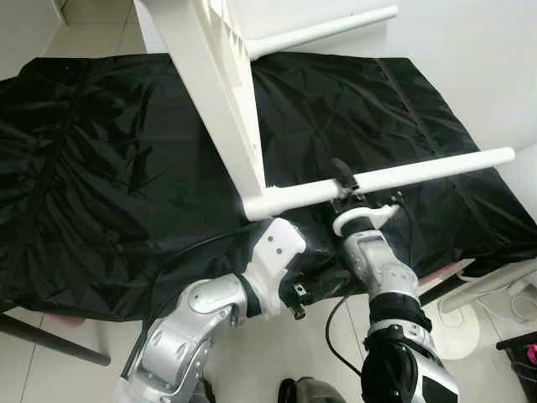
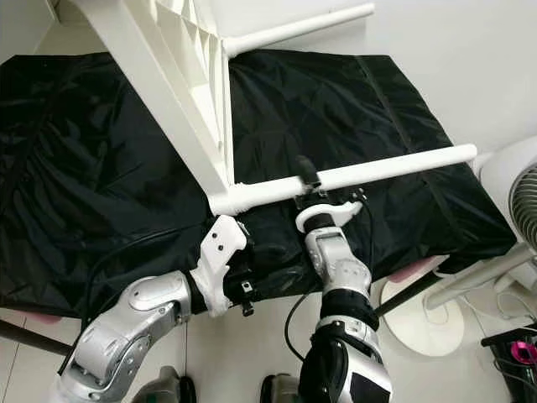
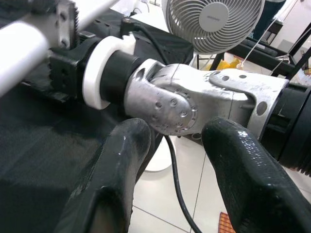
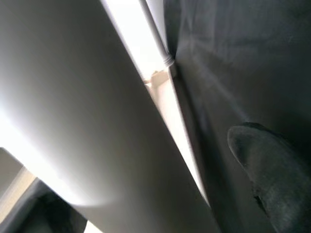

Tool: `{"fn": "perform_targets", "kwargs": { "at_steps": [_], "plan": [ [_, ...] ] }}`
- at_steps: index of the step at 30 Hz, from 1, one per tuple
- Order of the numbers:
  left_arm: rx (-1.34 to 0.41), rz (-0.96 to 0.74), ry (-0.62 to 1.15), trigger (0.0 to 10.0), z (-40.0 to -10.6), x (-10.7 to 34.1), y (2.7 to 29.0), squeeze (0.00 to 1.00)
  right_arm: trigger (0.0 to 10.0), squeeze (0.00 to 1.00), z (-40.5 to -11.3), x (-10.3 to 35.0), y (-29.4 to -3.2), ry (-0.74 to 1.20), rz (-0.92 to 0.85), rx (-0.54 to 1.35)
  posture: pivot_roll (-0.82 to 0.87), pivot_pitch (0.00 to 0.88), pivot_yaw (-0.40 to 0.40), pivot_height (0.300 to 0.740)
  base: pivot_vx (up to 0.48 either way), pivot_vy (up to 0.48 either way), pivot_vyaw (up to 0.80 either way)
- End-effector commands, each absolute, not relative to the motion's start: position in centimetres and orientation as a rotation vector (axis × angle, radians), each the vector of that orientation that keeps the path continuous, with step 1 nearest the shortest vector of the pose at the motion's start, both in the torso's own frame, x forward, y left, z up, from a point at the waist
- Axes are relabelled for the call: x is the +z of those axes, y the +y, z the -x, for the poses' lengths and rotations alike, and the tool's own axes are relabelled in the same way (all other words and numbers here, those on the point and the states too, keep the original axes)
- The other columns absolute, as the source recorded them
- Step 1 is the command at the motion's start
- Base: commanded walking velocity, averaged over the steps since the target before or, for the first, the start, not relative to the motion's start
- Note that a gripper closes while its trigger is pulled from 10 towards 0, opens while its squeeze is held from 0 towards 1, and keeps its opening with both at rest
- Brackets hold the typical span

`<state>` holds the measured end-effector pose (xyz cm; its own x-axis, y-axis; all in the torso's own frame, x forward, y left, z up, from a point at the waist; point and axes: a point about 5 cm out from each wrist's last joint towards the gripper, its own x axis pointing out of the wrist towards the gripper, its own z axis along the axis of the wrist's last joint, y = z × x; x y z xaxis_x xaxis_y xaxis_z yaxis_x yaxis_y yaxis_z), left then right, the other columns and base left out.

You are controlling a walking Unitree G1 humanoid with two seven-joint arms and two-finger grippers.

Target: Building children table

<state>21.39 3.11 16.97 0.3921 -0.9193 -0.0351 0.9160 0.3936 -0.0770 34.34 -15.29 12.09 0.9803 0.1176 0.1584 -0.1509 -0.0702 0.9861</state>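
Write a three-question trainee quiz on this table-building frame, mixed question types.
1. True or false: the right gripper has its jaws around the near white leg.
2. Which covers the work surface? A) black cloth B) cardboard C) bare wood
3. Fill in: the left gripper holds ____.

Key: 1 true; 2 A; 3 nothing, its jaws stand open beside the right arm's wrist, below the white tabletop.

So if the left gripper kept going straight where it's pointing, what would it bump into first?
Most likely the robot's own silver right arm: seen from the left wrist, the open left gripper points straight at that arm's wrist joint, close ahead. The round grey fan stands farther behind. Exact depth is unclear.
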Motion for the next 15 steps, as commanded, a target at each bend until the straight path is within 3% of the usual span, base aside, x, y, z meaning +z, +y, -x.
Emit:
{"fn": "perform_targets", "kwargs": {
  "at_steps": [1,2,3,4,15],
  "plan": [
    [-1.102,0.055,0.098,10.0,-21.4,16.7,3.3,0.00,10.0,1.00,-33.4,10.2,-15.4,-0.024,-1.792,0.124,-0.06,0.116,-0.012,0.740,0.000,0.000,0.00],
    [-1.102,0.055,0.098,10.0,-21.4,16.7,3.3,0.00,10.0,1.00,-33.4,10.2,-15.4,-0.024,-1.792,0.124,-0.06,0.116,-0.012,0.740,0.000,0.000,0.00],
    [-1.104,0.054,0.099,10.0,-21.4,16.7,3.3,0.00,10.0,0.83,-33.2,9.7,-16.0,-0.034,-1.852,0.089,-0.06,0.116,-0.010,0.740,0.000,0.000,0.00],
    [-1.105,0.053,0.100,10.0,-21.4,16.7,3.4,0.00,10.0,0.00,-33.0,9.6,-16.4,-0.066,-1.874,0.071,-0.06,0.116,-0.005,0.740,0.000,0.000,0.00],
    [-1.105,0.044,0.105,10.0,-21.6,16.7,3.5,0.00,10.0,0.00,-32.7,11.1,-16.6,-0.198,-2.006,0.136,-0.05,0.109,0.004,0.740,0.000,0.000,0.00]
  ]
}}
